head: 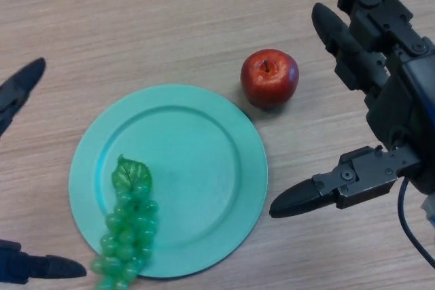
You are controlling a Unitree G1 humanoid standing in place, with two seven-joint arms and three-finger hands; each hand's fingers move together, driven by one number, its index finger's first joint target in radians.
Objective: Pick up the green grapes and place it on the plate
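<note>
Grapes [126,236] lying on the near-left part of the teal plate [204,168], leaf end pointing far, berry tip near. Bunch mostly inside the rim, but the nearest berries hanging over the near edge and running out of sight at the bottom. Judged from this: placement nearly done, though not tidy.

Left hand [19,89] showing only as dark fingertips at the left edge, one near corner tip and one farther up, the near one almost at the bunch. Fingers spread. Holding nothing that can be seen.

Right hand [380,93] over bare table to the right of the plate, fingers straight and reaching far, thumb stretched toward the plate rim, nothing between them. Spread wide, touching neither plate nor fruit.

Farther off, red apple [270,77] just beyond the plate's far-right rim, close beside it, stem up. Wooden table [136,18] beneath everything.

Advice for finishing well: if the overhang matters, nudge or re-grip the bunch near its middle rather than by the leaf, and slide it toward the plate's centre. Soft clustered berries likely to sag and roll, so a low, short move, released only once fully inside the rim. Keep the right hand's thumb clear of the rim and away from the apple to avoid knocking either.
</note>
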